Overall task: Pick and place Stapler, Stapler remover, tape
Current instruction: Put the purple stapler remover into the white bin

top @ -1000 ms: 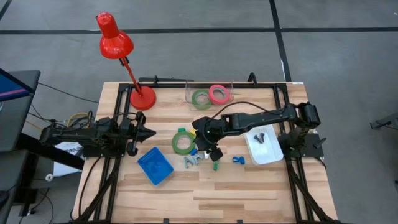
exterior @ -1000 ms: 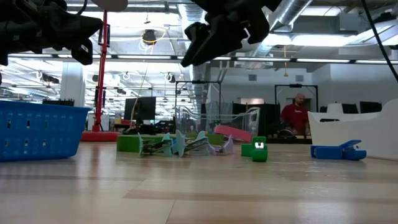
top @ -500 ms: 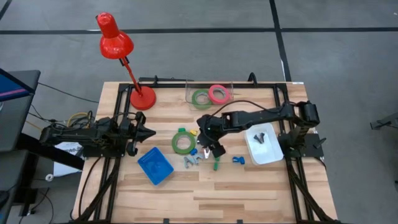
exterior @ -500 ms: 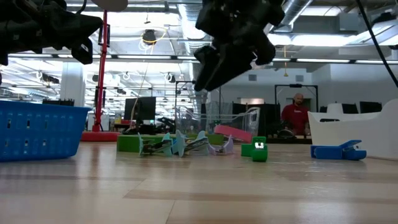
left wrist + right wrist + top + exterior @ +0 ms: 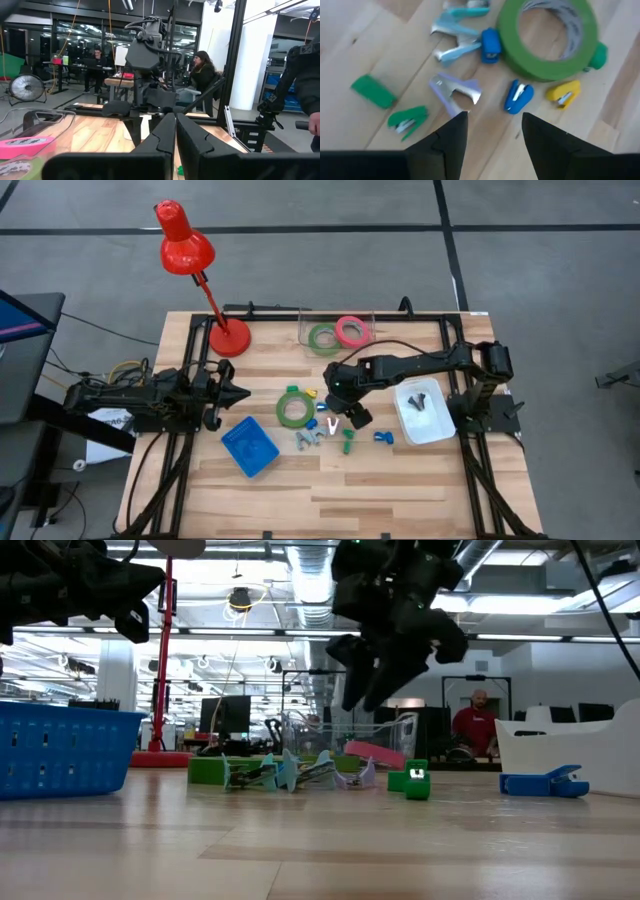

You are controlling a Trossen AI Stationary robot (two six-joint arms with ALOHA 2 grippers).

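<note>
Right wrist view gives me what I need: my right gripper point(image 5: 490, 130) hangs above the clutter with its two dark fingers point(image 5: 447, 140) parted and nothing between them, so it is released and free to take something. Directly past the gap lies the lilac staple remover point(image 5: 456, 91), claws splayed, flat on the wood. Just beyond it are a small blue stapler point(image 5: 518, 95) and a small yellow stapler point(image 5: 563, 93), both close against the green tape ring point(image 5: 547, 37) that lies flat nearby. A pale blue staple remover point(image 5: 459, 42) sits beside the ring, and a green stapler point(image 5: 408, 120) and a green block point(image 5: 372, 91) lie off to the other side. From the high view, the right gripper point(image 5: 340, 416) is over the middle of the table point(image 5: 400, 480), between the loose tape ring point(image 5: 293, 408) and the white tray point(image 5: 425, 430); the other two tape rings, green point(image 5: 323, 338) and pink-red point(image 5: 351, 331), lie in the clear bin point(image 5: 372, 317) at the far edge. My left gripper point(image 5: 228, 393) waits clenched near the red lamp point(image 5: 190, 250), above the blue basket point(image 5: 249, 446). I judge the lilac remover the likely target. To do it well I would centre the fingers across its narrow body, descend straight, and keep clear of the blue stapler, since a skewed approach could nudge neighbours or pinch two pieces together.
</note>
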